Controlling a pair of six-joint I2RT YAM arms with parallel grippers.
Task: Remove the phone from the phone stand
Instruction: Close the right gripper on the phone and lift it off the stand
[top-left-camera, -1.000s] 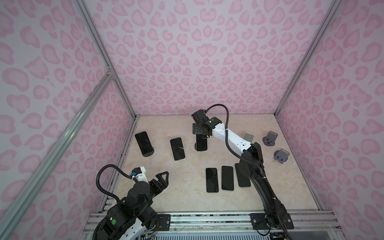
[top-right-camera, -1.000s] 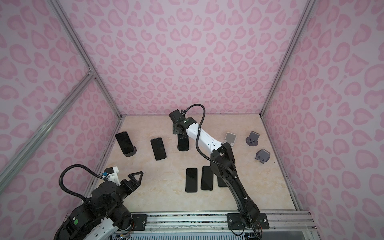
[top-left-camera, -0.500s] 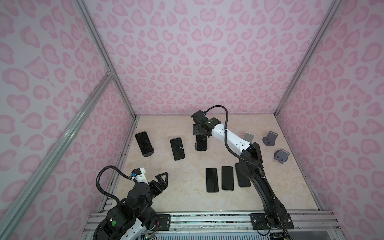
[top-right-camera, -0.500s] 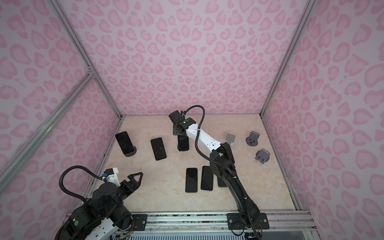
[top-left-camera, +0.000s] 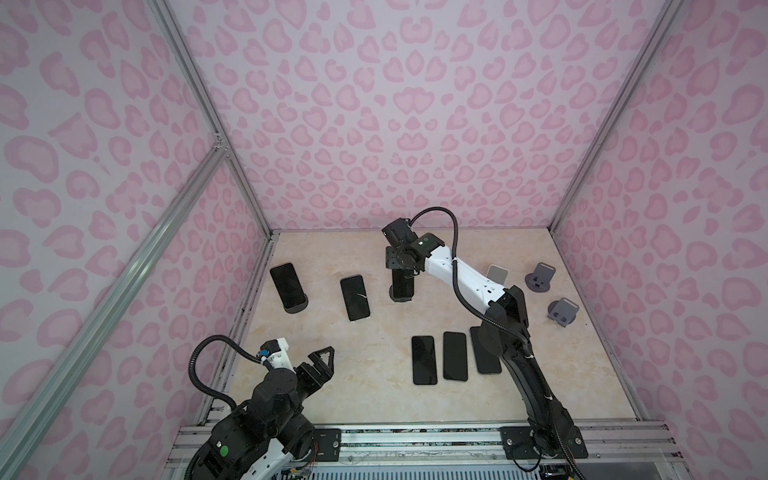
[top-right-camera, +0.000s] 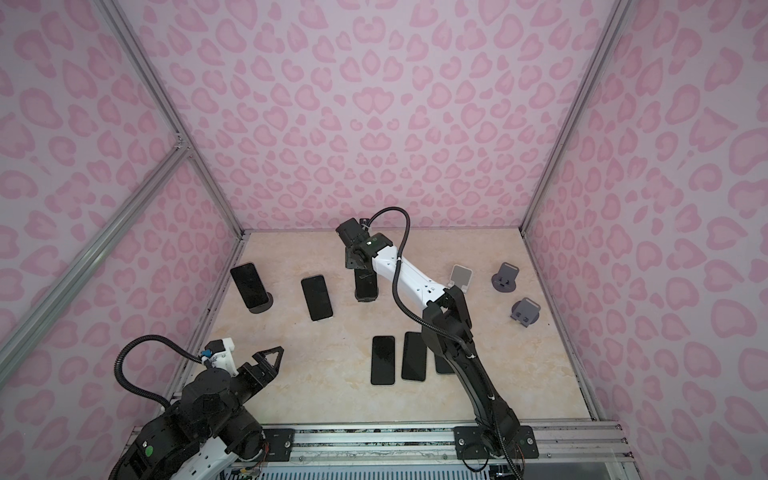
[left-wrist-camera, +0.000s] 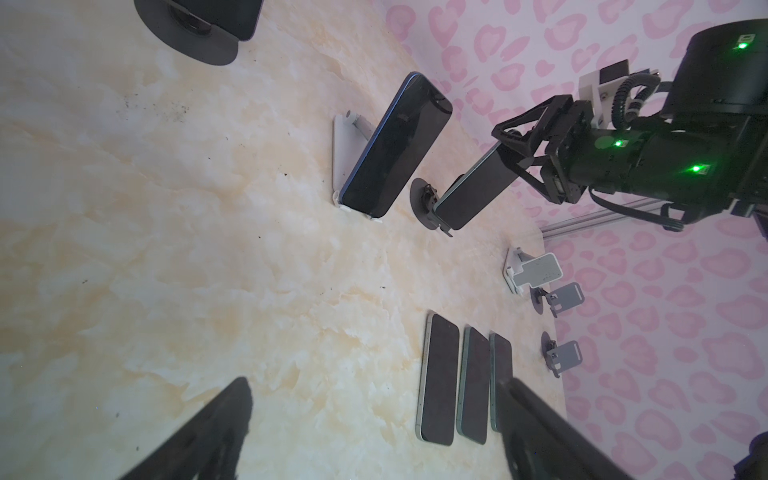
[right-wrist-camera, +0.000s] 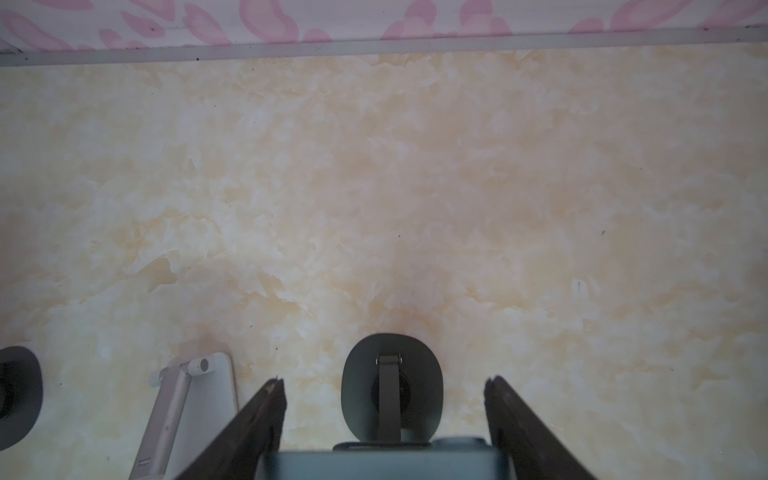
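Marbled tabletop (top-left-camera: 353, 395); right tool (left-wrist-camera: 505, 151) straddles the top edge of the leaning phone (left-wrist-camera: 473, 191), long axis running down to its stand (left-wrist-camera: 417, 193); jaws flank it, grip uncertain; left tool (left-wrist-camera: 376, 382) gapes empty, well apart.

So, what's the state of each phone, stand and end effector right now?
Middle phone: seated on dark stand.
Right end effector: straddling that phone's top, grip unclear.
Left end effector: open, empty.
Far-left phone: seated on round stand.
Second phone: seated on white stand.
Three front phones: flat on table.
Three right stands: empty.
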